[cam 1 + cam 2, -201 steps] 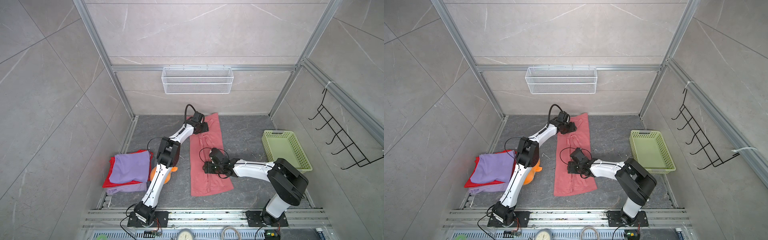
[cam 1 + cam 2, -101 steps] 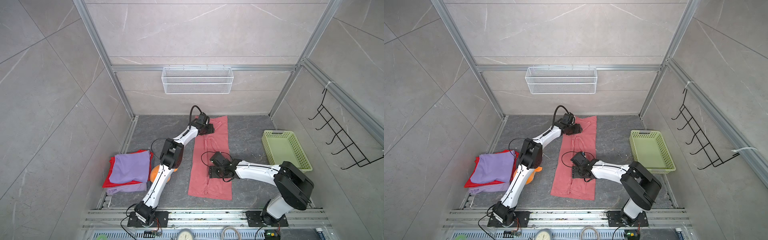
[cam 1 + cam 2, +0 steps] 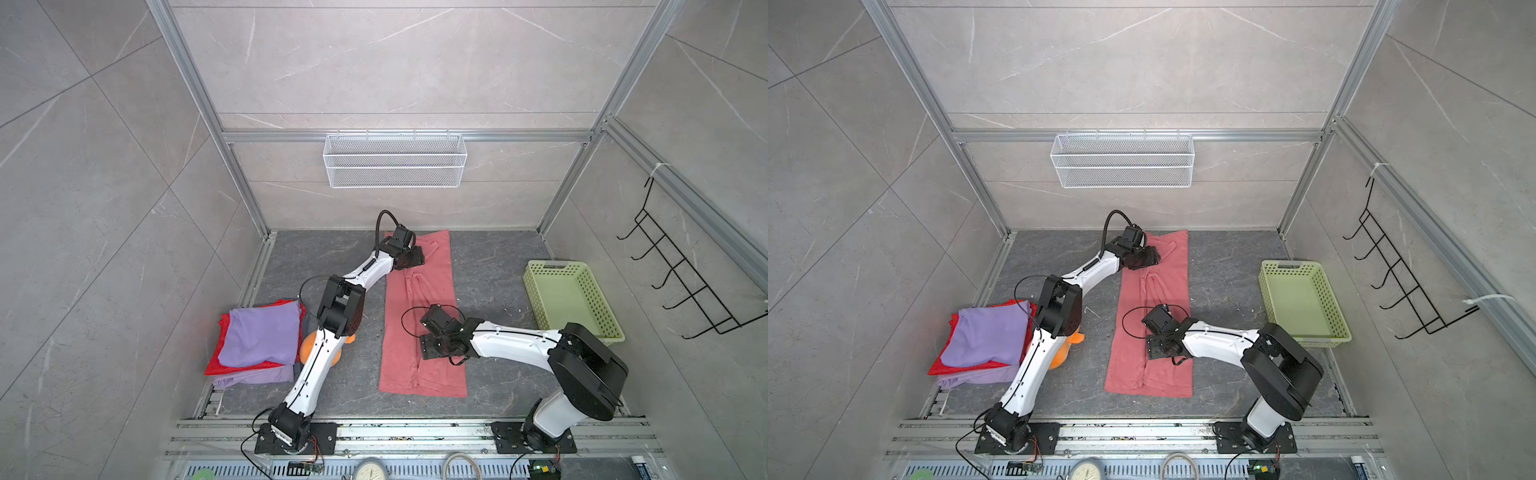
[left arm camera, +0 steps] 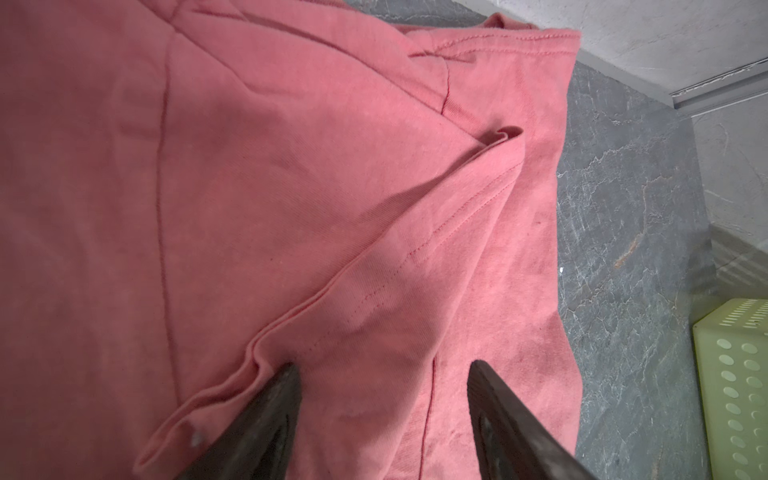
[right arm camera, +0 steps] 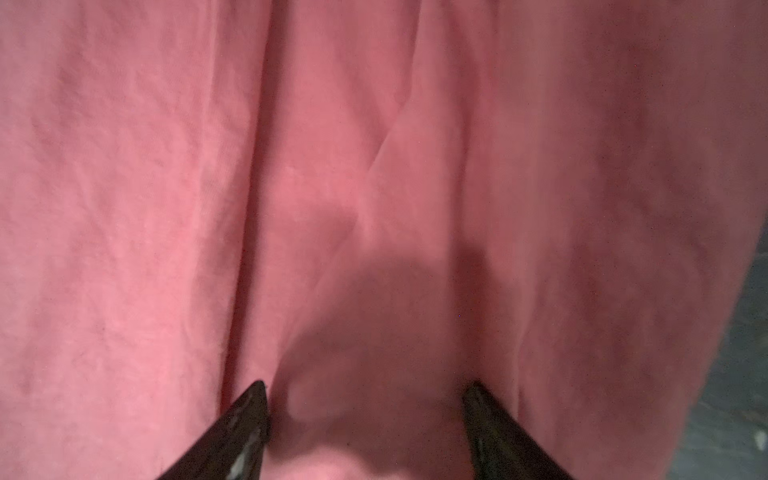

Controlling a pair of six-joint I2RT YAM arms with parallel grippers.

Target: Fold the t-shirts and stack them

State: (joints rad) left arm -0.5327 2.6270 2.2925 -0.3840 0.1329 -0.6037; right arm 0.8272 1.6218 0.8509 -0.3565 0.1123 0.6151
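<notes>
The salmon-pink t-shirt (image 3: 432,286) (image 3: 1169,274) lies on the grey floor as a long narrow strip, sides folded in. My left gripper (image 3: 417,255) (image 3: 1154,255) (image 4: 383,365) is open at the strip's far end, tips down on the cloth beside a folded-in sleeve hem (image 4: 374,266). Over the strip's near half my right gripper (image 3: 426,347) (image 3: 1150,347) (image 5: 366,384) is open too, tips on the cloth, nothing pinched. At the left a lavender t-shirt (image 3: 262,336) tops a stack, with a red t-shirt (image 3: 216,361) and more lavender cloth (image 3: 253,376) under it.
An orange plush toy (image 3: 309,349) lies against the stack, half hidden by the left arm. A pale green basket (image 3: 569,299) (image 4: 731,395) stands at the right wall. A white wire basket (image 3: 395,160) and a black hook rack (image 3: 673,282) hang on the walls.
The far end of the pink shirt shifted to the right together with my left gripper, so the strip now lies straighter. My right gripper slid a little toward the near end.
</notes>
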